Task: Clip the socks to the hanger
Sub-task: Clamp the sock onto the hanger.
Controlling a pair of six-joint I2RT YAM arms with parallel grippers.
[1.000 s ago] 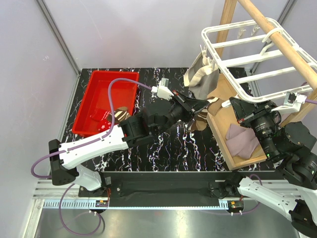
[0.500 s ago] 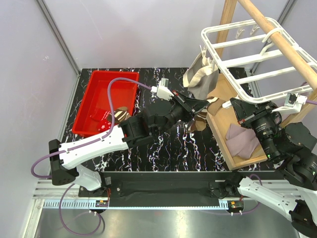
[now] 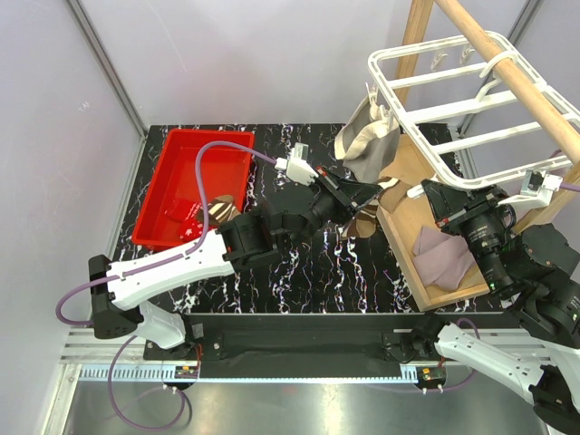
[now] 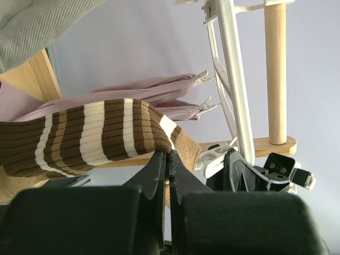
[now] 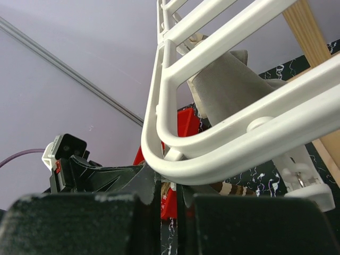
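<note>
Now the left pincer is clamped on the striped sock, just beside a corner clip of the hanger; the right pincer sits narrow under that corner; feed the cuff squarely into the clip's mouth, keeping fabric taut and the frame steady.

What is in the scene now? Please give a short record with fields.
left gripper: shut on striped sock
right gripper: shut on clip under hanger
hung on hanger: beige-grey sock, mauve sock
wooden board: mauve sock hanging over it
red tub: red sock inside
</note>
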